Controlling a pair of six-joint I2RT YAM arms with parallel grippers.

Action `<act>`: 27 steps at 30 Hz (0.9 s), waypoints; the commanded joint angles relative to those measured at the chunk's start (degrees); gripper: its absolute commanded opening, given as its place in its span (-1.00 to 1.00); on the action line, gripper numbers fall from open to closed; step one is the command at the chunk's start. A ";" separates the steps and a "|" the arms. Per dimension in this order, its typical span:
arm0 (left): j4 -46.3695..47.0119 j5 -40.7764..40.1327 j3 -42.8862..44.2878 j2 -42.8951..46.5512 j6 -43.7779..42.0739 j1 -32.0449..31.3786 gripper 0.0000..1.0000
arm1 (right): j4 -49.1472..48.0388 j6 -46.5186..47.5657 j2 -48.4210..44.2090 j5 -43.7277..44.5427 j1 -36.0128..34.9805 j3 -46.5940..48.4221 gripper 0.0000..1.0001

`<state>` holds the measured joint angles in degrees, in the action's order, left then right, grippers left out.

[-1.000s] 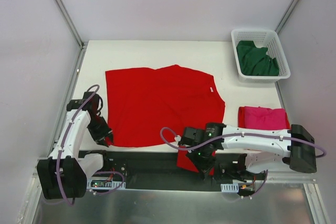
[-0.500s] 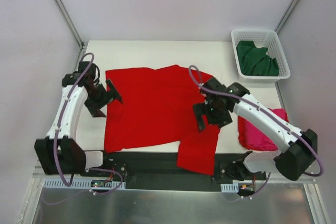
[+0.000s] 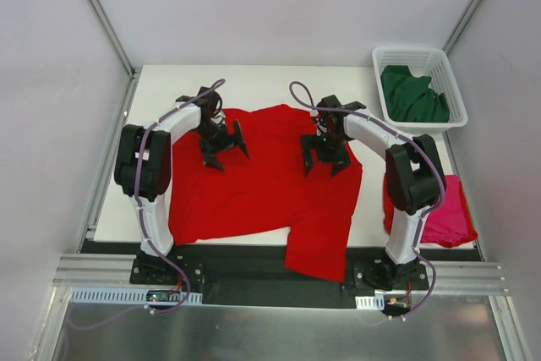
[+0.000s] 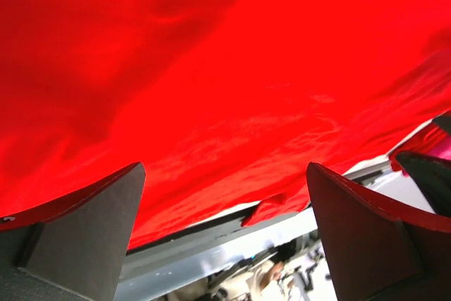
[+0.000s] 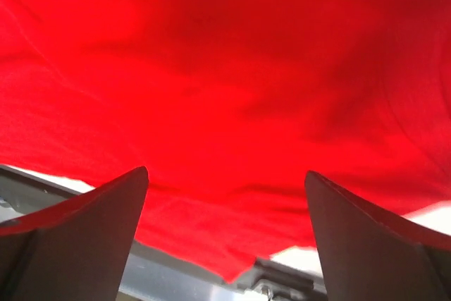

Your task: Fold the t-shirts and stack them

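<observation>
A white basket (image 3: 423, 127) stands far-right on the table (image 3: 254, 86).

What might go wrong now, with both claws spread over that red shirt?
The red t-shirt has a flap hanging over the table at its near edge; pulling may drag it crooked. The left gripper and right gripper, both open, might pinch unevenly. The right arm stands over the pink t-shirt and may disturb it.
</observation>
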<state>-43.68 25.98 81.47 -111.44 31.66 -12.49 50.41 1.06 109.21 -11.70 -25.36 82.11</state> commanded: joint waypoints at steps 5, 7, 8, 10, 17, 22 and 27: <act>10.45 6.01 -12.99 1.39 -1.96 -0.43 0.99 | -11.21 -0.44 -1.54 -6.40 -0.38 -7.65 0.93; 11.68 7.51 -16.93 3.58 -1.78 -0.69 0.99 | -11.48 -0.71 -2.15 -7.45 -0.91 -10.82 0.93; 12.47 7.51 -18.26 4.64 -1.69 -0.87 0.99 | -11.30 -0.80 -2.77 -7.72 -1.87 -11.70 0.92; 13.09 8.03 -21.60 7.62 -1.78 -1.22 0.99 | -11.30 -0.62 -3.82 -6.85 -3.10 -14.77 0.92; 13.62 9.97 -28.38 16.42 -1.34 -2.01 0.98 | -8.06 -3.08 -9.88 -3.94 -10.92 -21.90 0.93; 13.45 10.76 -31.19 19.94 -1.34 -2.10 0.99 | -0.69 -3.87 -16.29 -0.17 -17.16 -23.74 0.92; 13.10 16.64 -32.60 19.33 -1.86 -2.10 0.98 | 6.08 -4.40 -20.96 2.56 -20.78 -24.71 0.92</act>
<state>-30.15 37.39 50.33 -93.19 30.79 -13.96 47.70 -1.98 93.73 -12.56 -45.01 57.91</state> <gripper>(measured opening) 0.993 0.961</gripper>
